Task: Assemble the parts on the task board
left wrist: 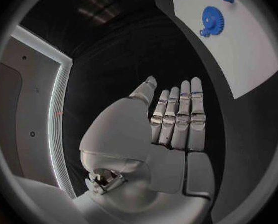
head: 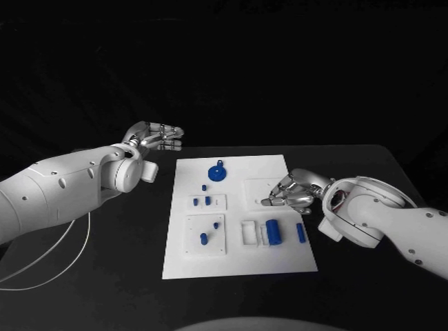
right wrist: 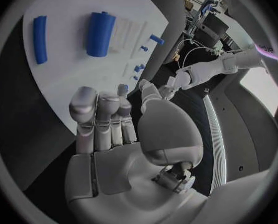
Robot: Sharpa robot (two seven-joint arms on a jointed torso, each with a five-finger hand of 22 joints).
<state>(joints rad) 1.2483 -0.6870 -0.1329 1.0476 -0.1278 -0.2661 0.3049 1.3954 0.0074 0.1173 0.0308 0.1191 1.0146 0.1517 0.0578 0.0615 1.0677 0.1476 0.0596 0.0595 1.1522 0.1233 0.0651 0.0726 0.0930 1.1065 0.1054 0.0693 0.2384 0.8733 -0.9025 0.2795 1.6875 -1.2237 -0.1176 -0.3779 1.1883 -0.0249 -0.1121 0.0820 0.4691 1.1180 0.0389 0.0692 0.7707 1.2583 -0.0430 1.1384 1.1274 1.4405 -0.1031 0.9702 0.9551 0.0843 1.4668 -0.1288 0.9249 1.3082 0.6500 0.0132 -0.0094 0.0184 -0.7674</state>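
Head view: right hand point(head: 291, 193) over the task board point(head: 234, 265), fingers spread, holding nothing. Blue cylinder point(head: 273, 232) just toward the body from it, long axis pointing away from the robot. Left hand point(head: 156, 138) off the board, flat, empty, farther off.

Board mid-table, a hand on either side

The task board point(head: 239, 265) lies in the middle of the table point(head: 105, 276). On it, the gear point(head: 217, 172) sits toward the far edge, small pegs point(head: 206, 201) nearer the middle, the cylinder point(head: 273, 232) and the bar point(head: 302, 233) (side by side) toward the near right. The left hand point(head: 156, 136) hovers off the board's far left corner; the right hand point(head: 291, 192) is over its right edge.
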